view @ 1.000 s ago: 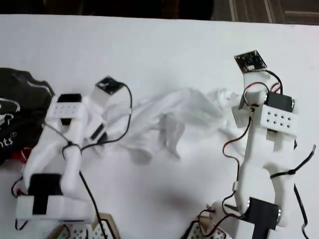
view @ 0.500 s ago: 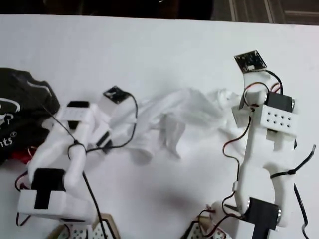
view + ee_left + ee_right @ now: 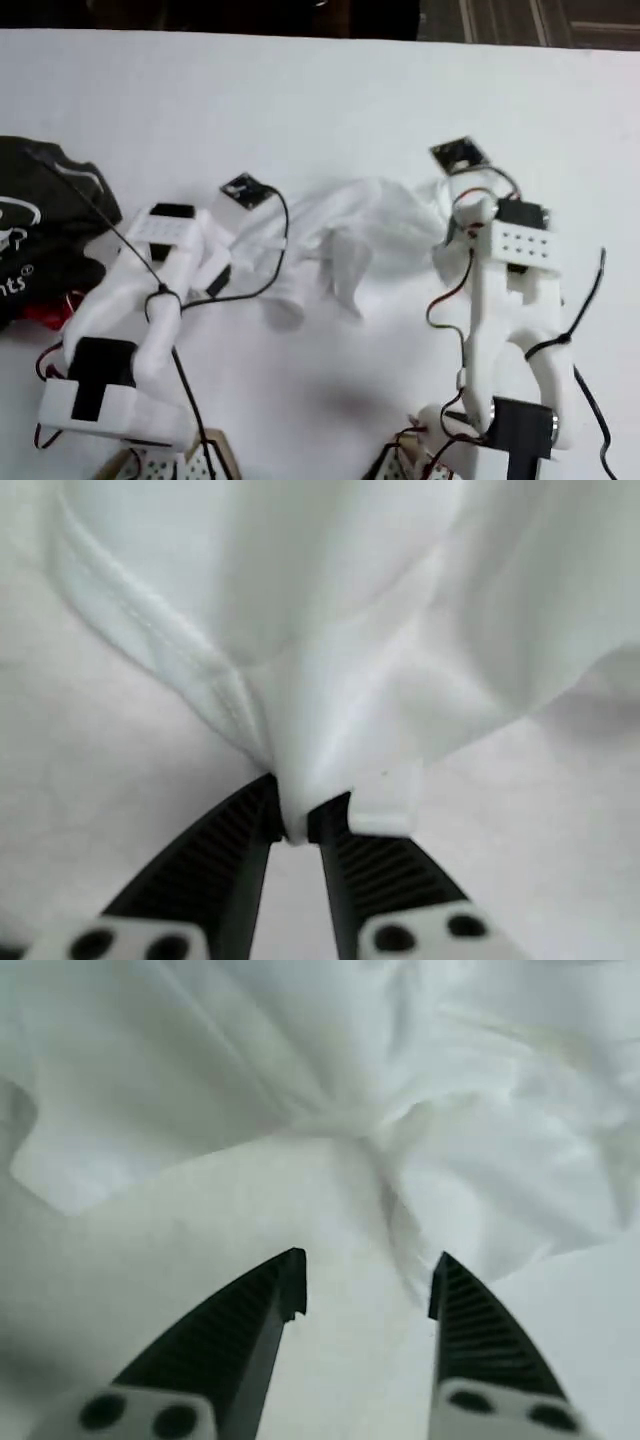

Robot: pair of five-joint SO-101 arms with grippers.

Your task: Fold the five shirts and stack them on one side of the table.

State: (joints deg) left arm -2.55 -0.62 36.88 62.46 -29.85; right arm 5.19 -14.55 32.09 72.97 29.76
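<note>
your left gripper is clenched on a fold of the crumpled white shirt lying midway between the side edges of the tabletop, your right gripper released above its other end; spreading seems in hand, so next pinch there and pull flat.

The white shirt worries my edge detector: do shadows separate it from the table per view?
High view: white shirt nearly merges with the table; faint shadows under its folds. Left wrist view: shading marks the hem at the left end effector. Right wrist view: shadows outline folds.
</note>
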